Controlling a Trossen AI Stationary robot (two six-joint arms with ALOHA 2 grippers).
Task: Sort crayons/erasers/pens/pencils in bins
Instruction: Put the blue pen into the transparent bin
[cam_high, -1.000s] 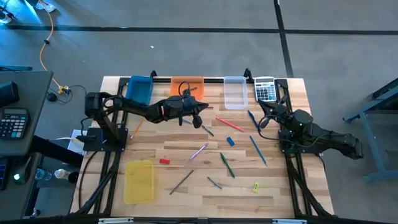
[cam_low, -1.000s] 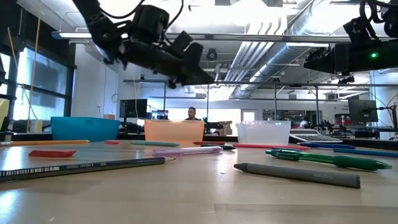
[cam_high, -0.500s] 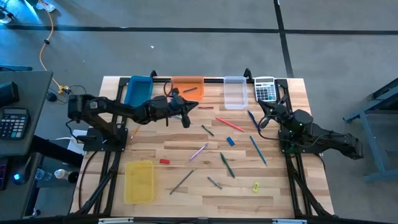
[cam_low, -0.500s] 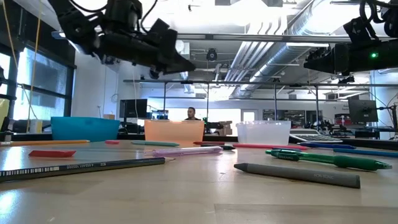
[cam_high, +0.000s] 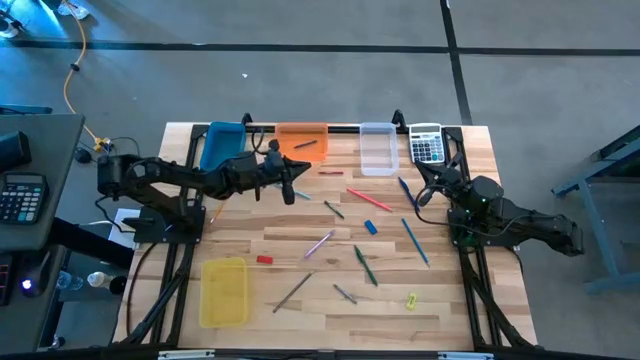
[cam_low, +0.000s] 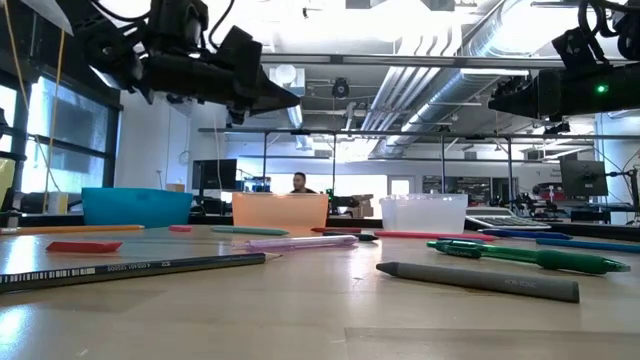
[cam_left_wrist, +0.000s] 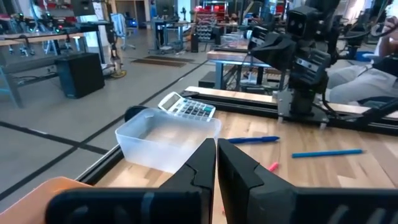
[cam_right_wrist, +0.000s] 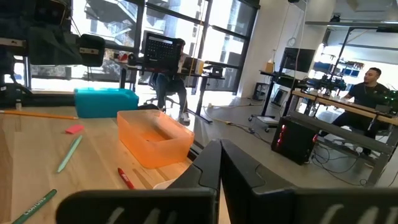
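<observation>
Hovering empty over the scattered sticks
Left claw (cam_high: 289, 190), pressed together beside the shallow orange plastic bin (cam_high: 301, 140), could nudge sticks unless spread; right claw (cam_high: 421, 197), also pressed together, waits.

A grey calculator (cam_high: 427, 144) sits at the wooden table's (cam_high: 300, 310) corner.

High view straight down over table (cam_high: 300, 225); low view level across it; both share orange bin (cam_high: 301, 140).
</observation>
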